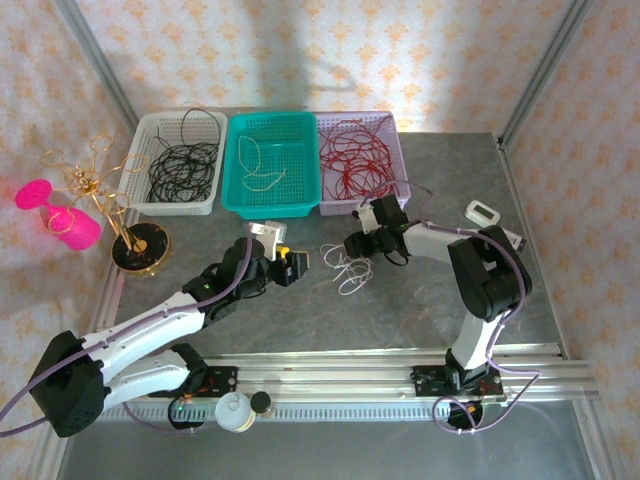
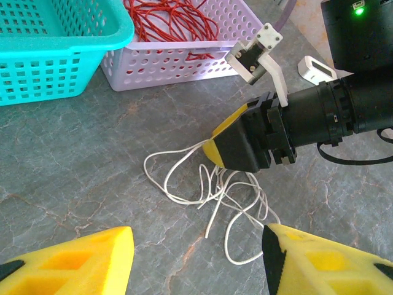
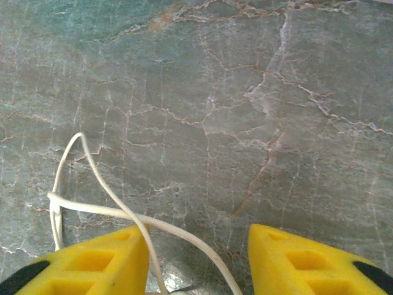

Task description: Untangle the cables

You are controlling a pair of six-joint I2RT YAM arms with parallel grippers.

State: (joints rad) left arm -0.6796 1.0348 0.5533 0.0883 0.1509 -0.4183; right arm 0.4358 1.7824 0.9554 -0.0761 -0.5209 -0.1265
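A tangle of white cables (image 1: 345, 270) lies loose on the grey table between the two arms. In the left wrist view the same white cables (image 2: 215, 190) loop under the right gripper's yellow and black finger (image 2: 236, 144), which rests low at the tangle's far edge. My left gripper (image 2: 196, 258) hovers open just short of the tangle with nothing between its fingers. My right gripper (image 3: 198, 258) has its jaws apart, and two white strands (image 3: 92, 209) run into the gap without being pinched. Black cables (image 1: 185, 165) and red cables (image 1: 355, 160) lie in baskets at the back.
Three baskets stand in a row at the back: white (image 1: 140, 160), teal (image 1: 270, 207) holding white cable loops, lilac (image 1: 395, 140). A gold wire stand (image 1: 110, 205) and a pink object (image 1: 60, 215) stand at the left. A small white device (image 1: 483, 212) lies at the right.
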